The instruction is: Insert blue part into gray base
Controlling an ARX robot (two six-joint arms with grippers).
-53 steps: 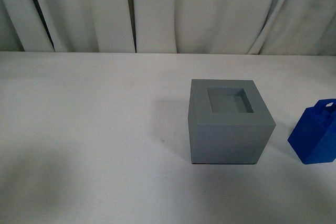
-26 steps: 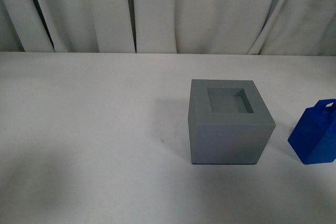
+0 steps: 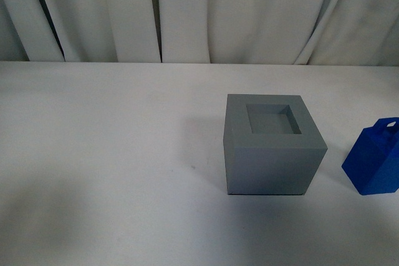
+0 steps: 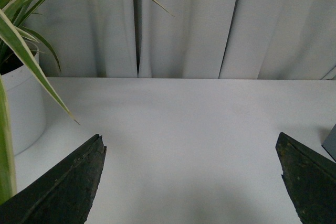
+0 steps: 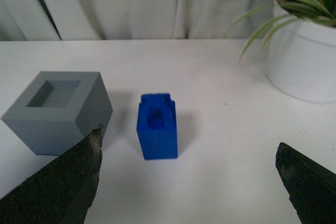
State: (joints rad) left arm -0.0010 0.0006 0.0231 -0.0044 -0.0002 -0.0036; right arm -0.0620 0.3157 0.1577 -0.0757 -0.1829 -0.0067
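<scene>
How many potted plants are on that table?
2. One potted plant shows in the left wrist view, near the curtain. The second potted plant shows in the right wrist view, past the blue part, away from the gray base. The front view misses both.

The gray base (image 3: 274, 147) sits recess-up; the blue part (image 3: 376, 163) stands upright at its 3 o'clock, apart, loop on top.

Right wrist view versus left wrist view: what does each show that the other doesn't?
Right only: the bright blue plastic block with loop handle, plus the square recess of the matte gray cube base. Left only: nothing new. Both: white table, white curtain, a potted green plant, and an open black hand: left hand, right hand.
</scene>
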